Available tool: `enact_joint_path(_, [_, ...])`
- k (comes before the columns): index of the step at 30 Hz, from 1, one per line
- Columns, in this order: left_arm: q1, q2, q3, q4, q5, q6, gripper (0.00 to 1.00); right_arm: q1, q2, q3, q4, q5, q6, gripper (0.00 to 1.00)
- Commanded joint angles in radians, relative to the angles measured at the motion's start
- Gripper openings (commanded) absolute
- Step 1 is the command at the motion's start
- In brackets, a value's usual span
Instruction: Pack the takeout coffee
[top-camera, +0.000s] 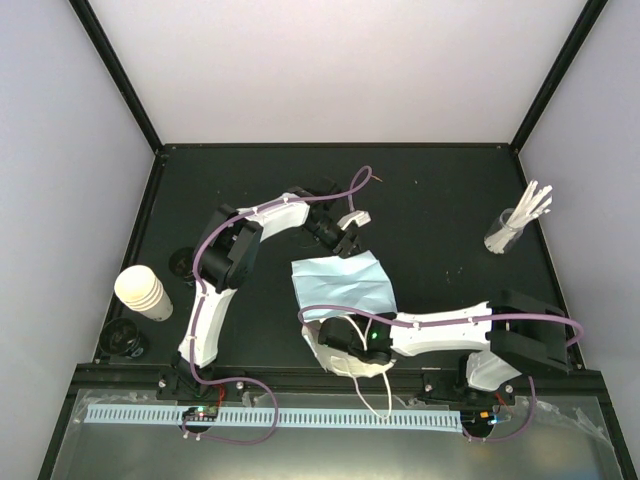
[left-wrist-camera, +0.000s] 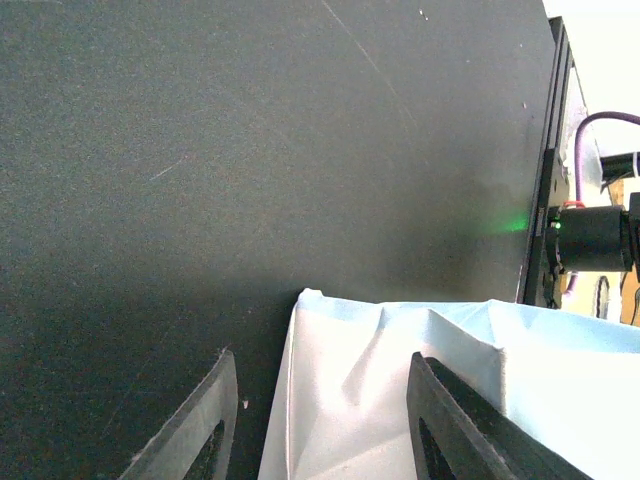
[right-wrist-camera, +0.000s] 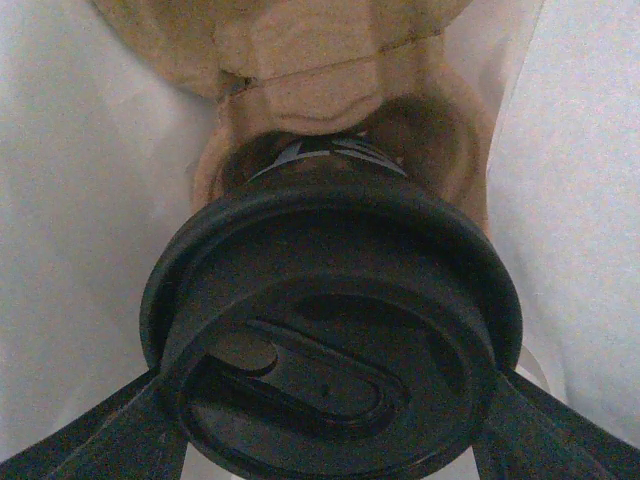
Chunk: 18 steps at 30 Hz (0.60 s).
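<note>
A black cup with a black lid (right-wrist-camera: 330, 340) fills the right wrist view. It stands in the brown pulp carrier (right-wrist-camera: 300, 50), inside the white-lined bag. My right gripper (right-wrist-camera: 330, 385) is shut on this lidded cup, one finger on each side of the lid. In the top view my right gripper (top-camera: 345, 345) is at the mouth of the light-blue bag (top-camera: 340, 283), which hides the cup and carrier. My left gripper (top-camera: 347, 238) is open at the bag's far end. In the left wrist view it (left-wrist-camera: 322, 360) straddles the bag's corner (left-wrist-camera: 350, 390).
A stack of cream cups (top-camera: 143, 293) lies at the left, with loose black lids (top-camera: 125, 338) beside it. A glass of white sticks (top-camera: 515, 225) stands at the right. The bag's white handles (top-camera: 378, 395) trail towards the near edge.
</note>
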Motion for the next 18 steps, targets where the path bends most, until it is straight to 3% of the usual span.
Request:
enact_joint_path(1, [-0.072, 0.039, -0.031, -0.219, 0.118, 0.063, 0.49, -0.092, 0.125, -0.098, -0.141, -0.312, -0.028, 0.45])
enact_joint_path(8, [-0.072, 0.042, -0.026, -0.223, 0.119, 0.063, 0.49, -0.095, 0.075, -0.077, -0.139, -0.247, -0.030, 0.44])
enact_joint_path(9, [-0.072, 0.043, -0.025, -0.223, 0.119, 0.063, 0.49, -0.095, 0.054, -0.069, -0.146, -0.241, -0.031, 0.47])
enact_joint_path(11, [-0.071, 0.044, -0.021, -0.225, 0.116, 0.061, 0.49, -0.095, 0.013, -0.046, -0.176, -0.245, -0.034, 0.67])
enact_joint_path(12, [-0.070, 0.044, -0.020, -0.223, 0.115, 0.057, 0.49, -0.095, -0.004, -0.032, -0.195, -0.253, -0.037, 0.69])
enact_joint_path(14, [-0.068, 0.045, -0.015, -0.222, 0.113, 0.050, 0.49, -0.096, -0.036, 0.000, -0.228, -0.258, -0.034, 0.98])
enact_joint_path(18, [-0.062, 0.044, -0.007, -0.228, 0.111, 0.047, 0.49, -0.094, -0.091, 0.074, -0.298, -0.292, -0.030, 1.00])
